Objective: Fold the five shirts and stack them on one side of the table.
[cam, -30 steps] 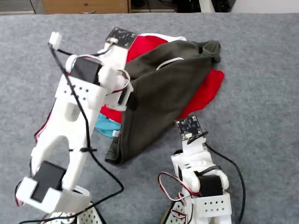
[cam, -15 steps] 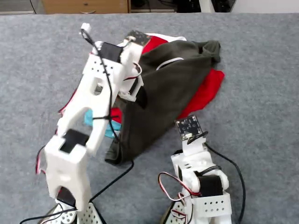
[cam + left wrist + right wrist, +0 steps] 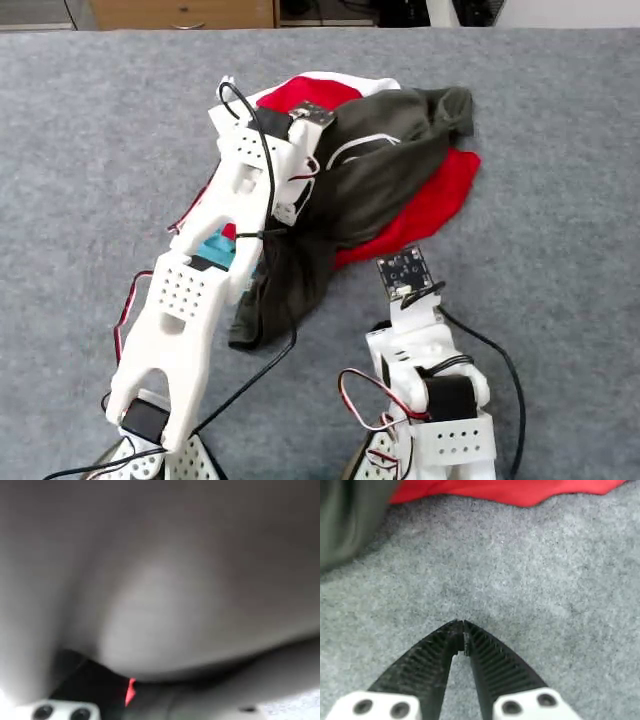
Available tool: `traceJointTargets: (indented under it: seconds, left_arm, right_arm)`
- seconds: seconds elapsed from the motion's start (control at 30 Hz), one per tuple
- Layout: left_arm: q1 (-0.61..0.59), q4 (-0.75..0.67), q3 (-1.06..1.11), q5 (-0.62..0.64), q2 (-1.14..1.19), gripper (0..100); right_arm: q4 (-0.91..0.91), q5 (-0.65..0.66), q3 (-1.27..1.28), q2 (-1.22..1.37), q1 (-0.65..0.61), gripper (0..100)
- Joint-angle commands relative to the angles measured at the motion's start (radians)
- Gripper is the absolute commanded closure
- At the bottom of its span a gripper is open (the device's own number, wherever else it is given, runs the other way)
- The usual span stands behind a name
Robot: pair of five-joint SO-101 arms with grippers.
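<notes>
A pile of shirts lies at the table's far middle. The dark olive shirt (image 3: 385, 170) is on top, bunched into a narrow diagonal. Under it are a red shirt (image 3: 435, 200), a white edge (image 3: 340, 78) and a teal shirt (image 3: 215, 250). My left gripper (image 3: 298, 205) is pressed into the dark shirt's near-left side and seems shut on it. Dark cloth (image 3: 160, 580) covers the left wrist view, with a red sliver (image 3: 130, 690) below. My right gripper (image 3: 464, 626) is shut and empty above bare carpet, short of the red shirt (image 3: 520, 490) and the dark shirt (image 3: 345, 520).
The table is covered in grey carpet (image 3: 560, 300), with open room to the right and at the far left of the pile. The right arm's base (image 3: 430, 400) stands at the near edge. A wooden cabinet (image 3: 180, 12) is beyond the table.
My left arm has swung right and farther over the pile, pulling the dark shirt's left edge with it. The shirt is now narrower and more red shows at the far side. The right arm stayed still.
</notes>
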Motion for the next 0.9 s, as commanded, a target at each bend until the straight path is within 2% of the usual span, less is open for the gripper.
traceJointTargets:
  seconds: [0.0,0.27,0.5,0.67,0.87]
  left_arm:
    - [-0.005,0.009,-0.049,0.046,-0.041,98]
    - [-0.068,0.009,-0.043,0.167,-0.372,98]
    - [-0.19,0.009,-0.043,0.175,-0.634,98]
    - [-0.347,0.009,-0.043,0.175,-0.768,98]
    - [-0.674,0.009,-0.052,0.161,-0.846,98]
  right_arm:
    - [0.006,-0.002,0.001,-0.094,-0.01,99.3]
    - [0.006,-0.002,0.001,-0.094,-0.01,99.3]
    - [0.006,-0.002,0.001,-0.094,-0.01,99.3]
    - [0.006,-0.002,0.001,-0.094,-0.01,99.3]
    - [0.005,-0.002,0.001,-0.094,-0.012,99.3]
